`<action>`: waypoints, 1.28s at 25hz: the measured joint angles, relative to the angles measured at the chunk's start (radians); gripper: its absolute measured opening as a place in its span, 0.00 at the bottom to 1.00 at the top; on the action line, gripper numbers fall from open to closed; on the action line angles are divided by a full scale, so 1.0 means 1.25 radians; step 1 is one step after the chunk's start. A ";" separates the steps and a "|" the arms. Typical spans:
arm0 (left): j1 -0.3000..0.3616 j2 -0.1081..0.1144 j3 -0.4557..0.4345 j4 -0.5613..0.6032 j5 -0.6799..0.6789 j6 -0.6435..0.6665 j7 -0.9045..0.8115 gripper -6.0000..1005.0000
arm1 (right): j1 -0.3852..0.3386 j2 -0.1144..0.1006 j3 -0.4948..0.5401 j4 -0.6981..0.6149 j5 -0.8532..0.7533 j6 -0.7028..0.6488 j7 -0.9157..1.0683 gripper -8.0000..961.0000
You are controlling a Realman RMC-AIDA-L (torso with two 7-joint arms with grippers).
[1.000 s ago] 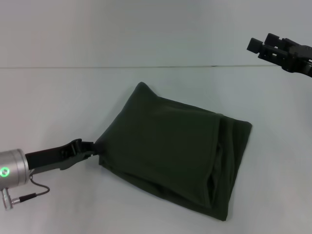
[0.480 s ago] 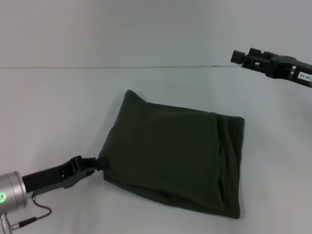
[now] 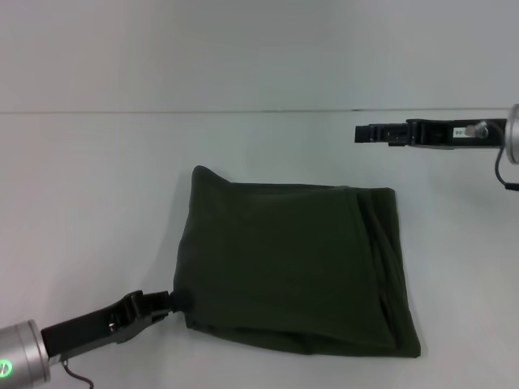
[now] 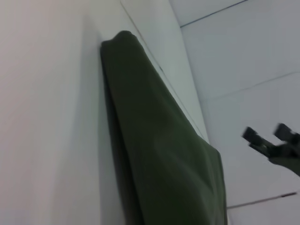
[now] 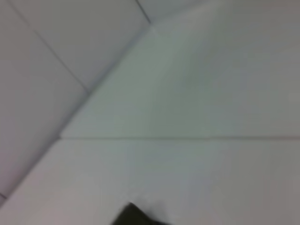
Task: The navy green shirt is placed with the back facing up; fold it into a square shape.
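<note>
my left gripper (image 3: pixel 172 303), clenched on the folded dark olive-green cotton shirt (image 3: pixel 292 267), had dragged it square lower-centre; right gripper (image 3: pixel 362 133), released, hovered upper right.

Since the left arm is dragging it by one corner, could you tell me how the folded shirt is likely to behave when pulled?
The navy green shirt is probably floppy: its edges sag and wrinkle. Pulled by the left gripper at one corner, its stacked layers, loose along the right edge, may well slip apart. It lies flat, so it looks light and should slide on the table.
</note>
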 joint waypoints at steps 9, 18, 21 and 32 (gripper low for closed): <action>0.006 0.001 0.000 0.004 0.000 0.034 0.042 0.06 | 0.082 -0.066 -0.003 -0.007 -0.158 -0.097 0.229 0.97; 0.008 0.004 0.000 0.008 0.019 0.050 0.068 0.07 | 0.100 -0.041 -0.031 0.064 -0.181 -0.092 0.248 0.97; 0.011 0.004 0.000 0.008 0.020 0.054 0.079 0.07 | 0.100 -0.028 -0.032 0.071 -0.180 -0.091 0.248 0.97; 0.027 0.004 0.002 0.026 0.022 0.068 0.108 0.08 | 0.103 0.017 -0.028 0.092 -0.175 -0.030 0.242 0.96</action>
